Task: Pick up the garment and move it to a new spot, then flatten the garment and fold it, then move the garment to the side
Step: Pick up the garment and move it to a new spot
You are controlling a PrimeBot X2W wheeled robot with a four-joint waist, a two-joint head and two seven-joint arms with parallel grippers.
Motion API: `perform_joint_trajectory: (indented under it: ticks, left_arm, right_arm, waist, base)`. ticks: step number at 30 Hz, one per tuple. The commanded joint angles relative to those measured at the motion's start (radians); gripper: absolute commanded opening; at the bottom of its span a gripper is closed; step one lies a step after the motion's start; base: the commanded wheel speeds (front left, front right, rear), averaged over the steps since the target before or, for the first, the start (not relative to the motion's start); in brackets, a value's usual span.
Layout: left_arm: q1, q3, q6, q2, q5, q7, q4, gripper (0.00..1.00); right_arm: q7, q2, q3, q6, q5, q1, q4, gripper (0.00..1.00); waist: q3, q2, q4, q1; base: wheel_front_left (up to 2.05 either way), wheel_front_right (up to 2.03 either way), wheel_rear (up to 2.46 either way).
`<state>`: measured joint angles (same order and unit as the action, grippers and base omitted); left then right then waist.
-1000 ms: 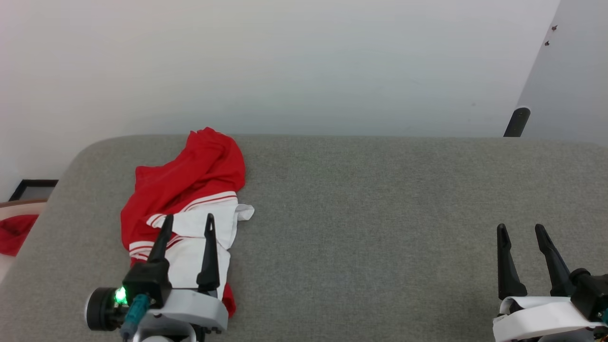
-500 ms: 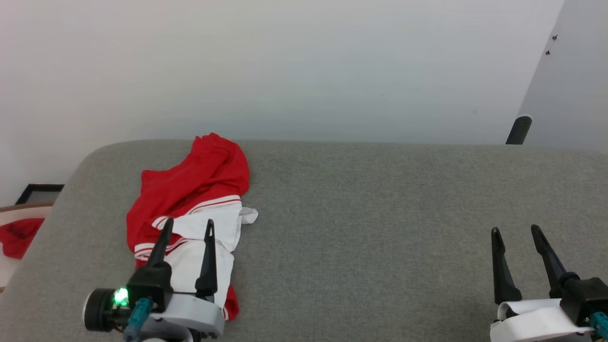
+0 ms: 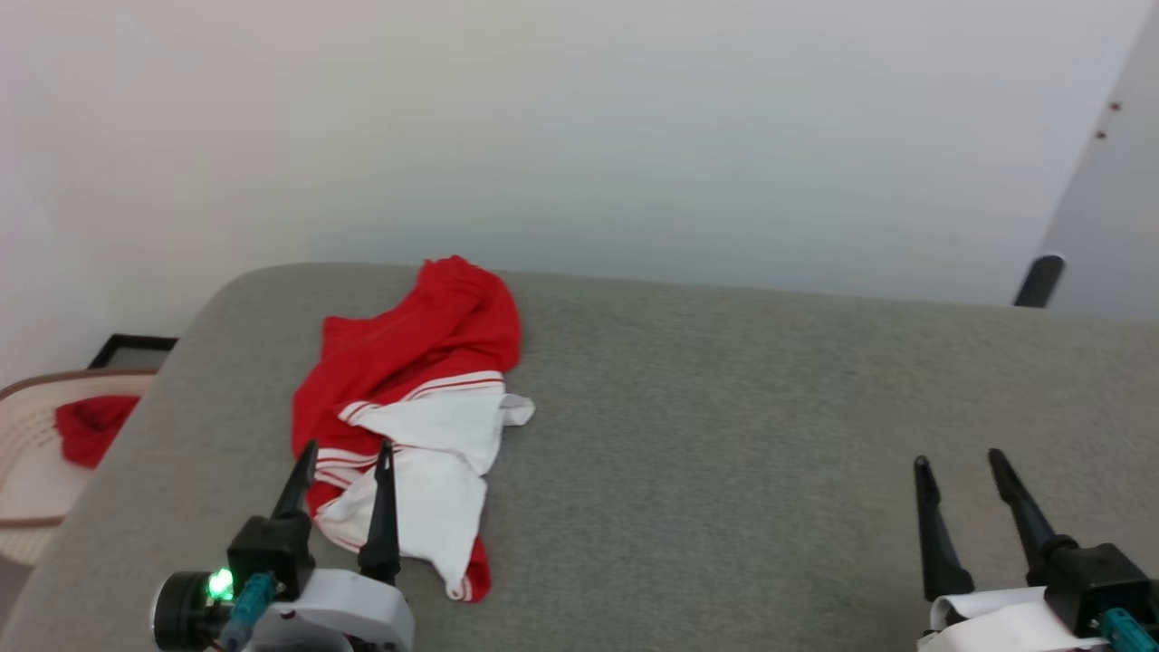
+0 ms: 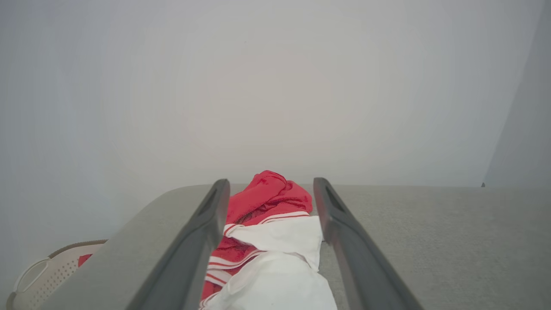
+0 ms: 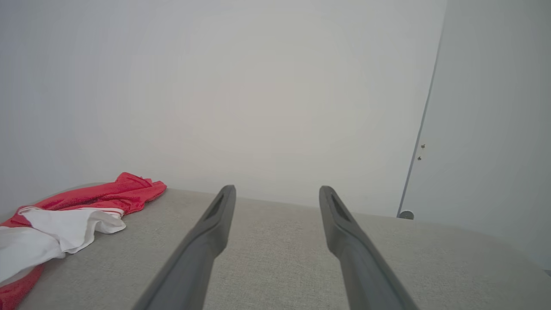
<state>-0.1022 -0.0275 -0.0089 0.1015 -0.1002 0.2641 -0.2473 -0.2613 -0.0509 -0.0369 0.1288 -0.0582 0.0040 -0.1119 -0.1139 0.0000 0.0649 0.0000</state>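
- The wall [image 3: 579, 136] backs every view. The head view adds a grey panel [image 3: 1118, 181] at the far right, and the right wrist view brings out its two small screws [image 5: 422, 147].
- The surface [image 3: 724, 435], grey fabric, spans nearly the whole width. Its far edge runs along the wall and its left corner is rounded. From the shirt rightward to the right claw it is open fabric, wide room for moving.
- The shirt [image 3: 407, 371] lies crumpled on the surface's left part. Its red bulk reaches almost to the far edge, with white sleeve cloth and striped trim nearer the robot.
- The basket [image 3: 23, 489], pale and perforated, sits off the left edge. The head and left wrist views catch it, with a red scrap [image 3: 90, 426] inside.
- The left claw [image 3: 348, 446] is spread wide and grips nothing, its tips over the shirt's near white part. The left wrist view frames the shirt inside the claw's gap. Whether the tips touch cloth I cannot tell.
- The right claw [image 3: 958, 457] is likewise spread and empty, over open fabric well apart from the shirt. Its wrist view puts the shirt at far left.
- A black stub [image 3: 1039, 279] stands beyond the far edge at the right.
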Motion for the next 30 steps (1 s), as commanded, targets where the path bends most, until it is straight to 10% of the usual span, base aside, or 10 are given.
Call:
perform_joint_trajectory:
  ticks: [1, 15, 30]
  left_arm:
    - [-0.003, 0.009, 0.000, 0.004, 0.008, -0.001, -0.010, 1.00]
    - [-0.032, 0.042, -0.010, 0.013, 0.013, -0.001, -0.057, 1.00]
    - [-0.292, 0.009, -0.112, 0.076, -0.130, -0.211, -0.209, 1.00]
  right_arm:
    - [-0.005, 0.001, 0.013, 0.003, -0.009, 0.002, -0.005, 1.00]
    - [-0.005, 0.001, 0.109, 0.002, -0.045, -0.027, -0.039, 1.00]
    - [-0.005, 0.001, 0.095, 0.002, -0.006, -0.051, -0.042, 1.00]
  waist:
    - [-0.014, 0.0000, 0.047, 0.0000]
    - [-0.033, 0.0000, 0.211, 0.0000]
    - [0.057, 0.0000, 0.145, 0.0000]
  base:
    - [0.00, 0.00, 0.00]
    - [0.00, 0.00, 0.00]
    - [0.00, 0.00, 0.00]
